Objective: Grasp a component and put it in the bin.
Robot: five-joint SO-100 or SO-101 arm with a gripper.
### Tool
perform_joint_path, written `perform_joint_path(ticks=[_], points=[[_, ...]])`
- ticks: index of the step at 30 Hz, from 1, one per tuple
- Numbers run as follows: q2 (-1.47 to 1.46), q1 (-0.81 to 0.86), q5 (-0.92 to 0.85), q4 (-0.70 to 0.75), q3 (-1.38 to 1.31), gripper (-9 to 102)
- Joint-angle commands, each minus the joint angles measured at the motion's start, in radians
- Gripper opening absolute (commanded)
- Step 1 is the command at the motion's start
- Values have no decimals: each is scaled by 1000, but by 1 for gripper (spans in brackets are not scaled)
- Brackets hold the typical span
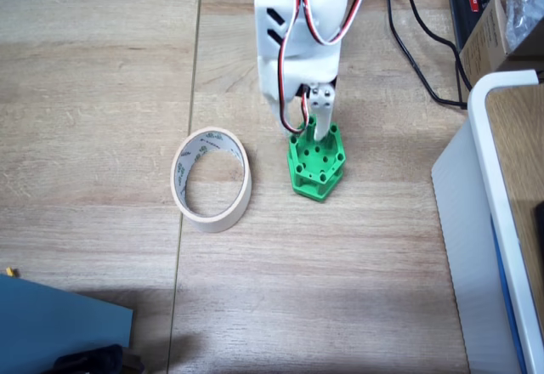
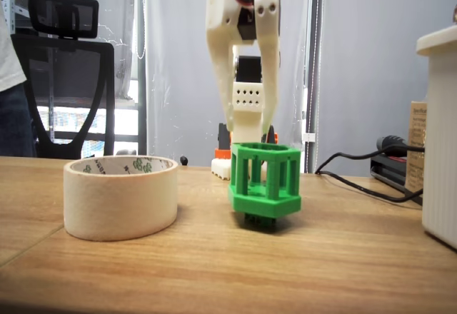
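White gripper (image 1: pixel 316 123) descends from the arm onto the component (image 1: pixel 317 163), a bright green hexagonal block with round holes in its top face; a white finger (image 1: pixel 321 100) reaches the block's far edge in the fixed view from above. Seen from the low fixed view at table level, the gripper (image 2: pixel 250 137) meets the component (image 2: pixel 265 182) at its upper rim, and the block's underside appears raised slightly off the table (image 2: pixel 214 271), tilted a little, with a shadow beneath it. Jaw spacing is largely hidden by the arm body and the block, so whether the fingers are clamped on the block wall cannot be told with certainty, though contact with it seems likely. Relative to the component, the bin (image 1: pixel 212 178), a cream roll of masking tape lying flat with its ring open upward, sits near to the left in the view from above, apart from the block with bare wood between them. At table level the bin (image 2: pixel 121 196) likewise stands to the left of the component. A black cable (image 1: pixel 408 47) runs across the table beyond the component to its right, and a large white-rimmed container (image 1: pixel 501 178) stands well to the right of it.
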Motion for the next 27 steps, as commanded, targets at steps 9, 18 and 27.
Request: perform_joint_path(ticks=[9, 18, 27], points=[[23, 15, -8, 26, -57, 17], [-97, 67, -6, 26, -71, 17], [-114, 135, -6, 25, -58, 17]])
